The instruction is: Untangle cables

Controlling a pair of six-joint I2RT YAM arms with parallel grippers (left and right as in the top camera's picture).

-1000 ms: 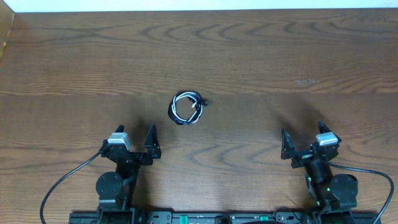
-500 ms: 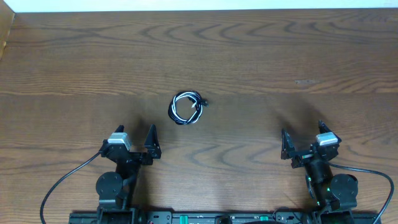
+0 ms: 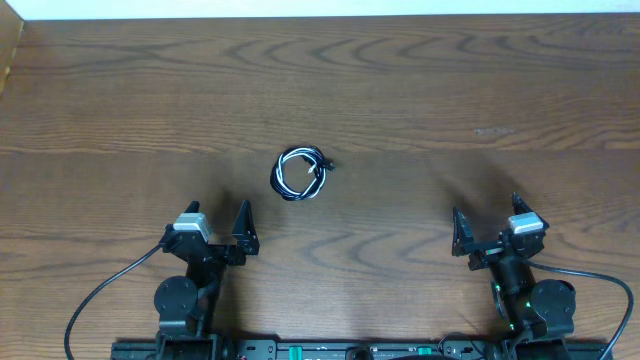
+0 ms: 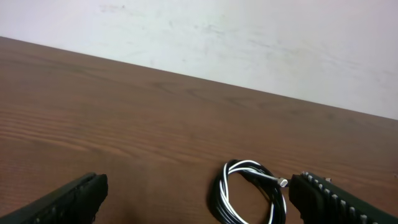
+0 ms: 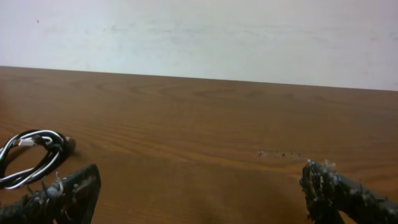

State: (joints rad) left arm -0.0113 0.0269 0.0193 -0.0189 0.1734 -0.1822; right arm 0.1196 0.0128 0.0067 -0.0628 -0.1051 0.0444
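Both arms sit folded at the near edge of the worktop [image 3: 420, 90], one left and one right of centre. Each trails a thick black wire [image 3: 100, 295] along that edge. The left end effector [image 3: 217, 212] points toward the far side, fingers spread wide with nothing between them. The right end effector [image 3: 486, 212] takes the same pose, fingers equally spread and empty. The two are well apart.

The cables [image 3: 300, 174], one black and one white, lie coiled together in a small loop on the worktop. They are farther out than both end effectors, between them and nearer the left one. Neither end effector touches the coil.

Bare wood surrounds the coil, with broad open room to the right and the far side. The far edge runs straight along a pale wall [image 4: 249, 37].
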